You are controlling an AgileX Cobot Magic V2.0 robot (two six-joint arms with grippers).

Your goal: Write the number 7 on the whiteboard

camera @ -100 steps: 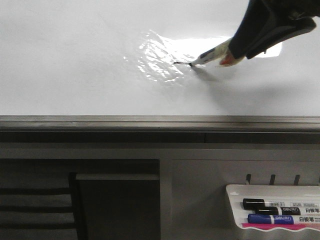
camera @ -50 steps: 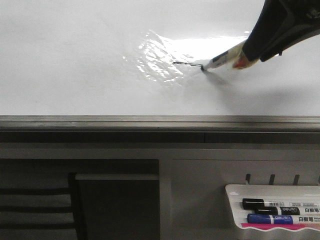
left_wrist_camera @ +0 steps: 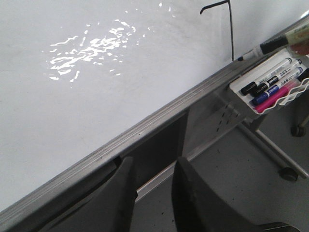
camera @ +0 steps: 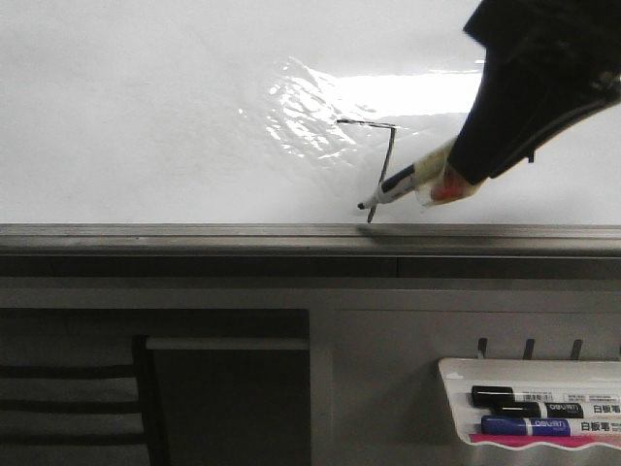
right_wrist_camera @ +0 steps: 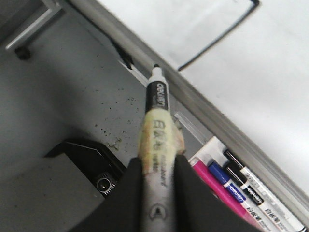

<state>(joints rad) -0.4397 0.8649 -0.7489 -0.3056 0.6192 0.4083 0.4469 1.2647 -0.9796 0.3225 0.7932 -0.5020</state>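
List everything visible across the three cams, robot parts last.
whiteboard: 1, glossy white, grey metal lower edge, fills upper front view
number 7: 1, thin black line, on the board right of centre, downstroke reaching the edge
held marker: 1, white body with black tip section and yellowish tape, tip at the foot of the 7
marker tray: 1, white, below the board at lower right
tray markers: at least 3 visible, black and blue caps; a pink item beside them
left gripper: dark, open, holding nothing
right gripper: dark, shut on held marker
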